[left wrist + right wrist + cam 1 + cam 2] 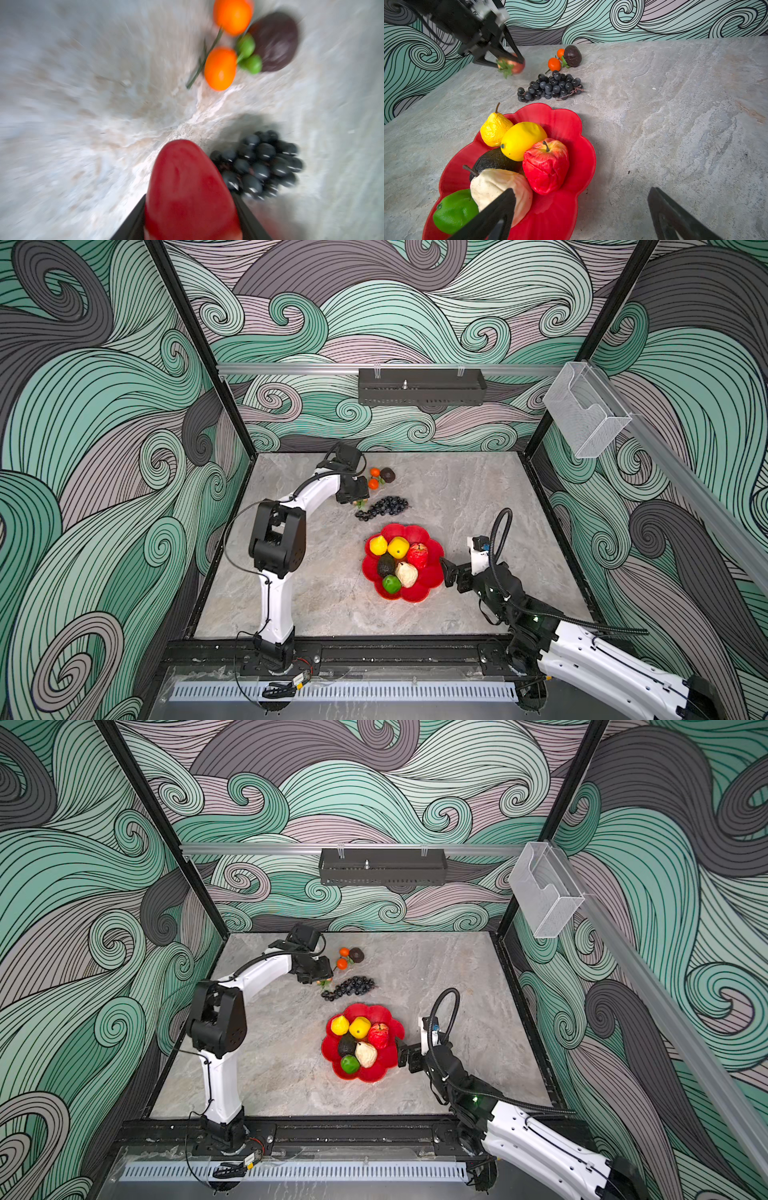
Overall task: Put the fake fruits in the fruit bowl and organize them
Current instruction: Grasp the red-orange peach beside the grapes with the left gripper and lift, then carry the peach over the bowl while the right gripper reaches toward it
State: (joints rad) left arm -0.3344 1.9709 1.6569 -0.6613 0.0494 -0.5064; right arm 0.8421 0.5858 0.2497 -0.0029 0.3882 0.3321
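My left gripper (190, 209) is shut on a red strawberry-like fruit (187, 182), which fills the space between its black fingers at the back of the table (513, 63). The red flower-shaped fruit bowl (430, 580) holds a yellow pear (378, 545), lemon (399, 547), red apple (417, 555), dark avocado (386, 565), cream pear (406, 574) and green lime (391, 584). My right gripper (451, 572) is open at the bowl's right rim, nothing between its fingers (500, 207). Black grapes (382, 508), two tangerines (374, 479) and another avocado (387, 475) lie behind the bowl.
The grey stone tabletop (478, 497) is boxed in by patterned walls. A black tray (422, 386) hangs on the back rail and a clear plastic holder (586, 410) on the right rail. The left arm's elbow (276, 539) stands left of the bowl.
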